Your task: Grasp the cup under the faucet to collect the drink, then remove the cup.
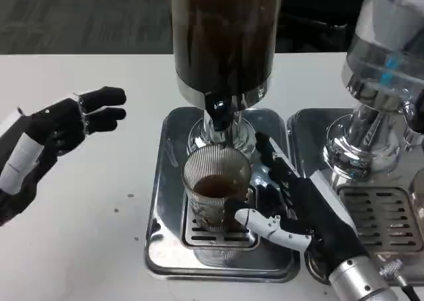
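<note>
A ribbed clear cup (216,187) stands on the drip grate (199,235) of the left dispenser, right under its black faucet (220,111). Brown drink fills roughly the lower half of the cup. My right hand (291,208) is beside the cup on its right; its white thumb reaches across the front of the cup's base and its black fingers lie behind the cup's right side, but it does not hold the cup yet. My left hand (63,125) hovers over the table far to the left, fingers apart, holding nothing.
The dark drink tank (224,36) towers over the chrome tray (156,248). A second dispenser with a clear tank (387,49) and its own grate (381,215) stands close on the right. Bare white table (86,215) stretches to the left.
</note>
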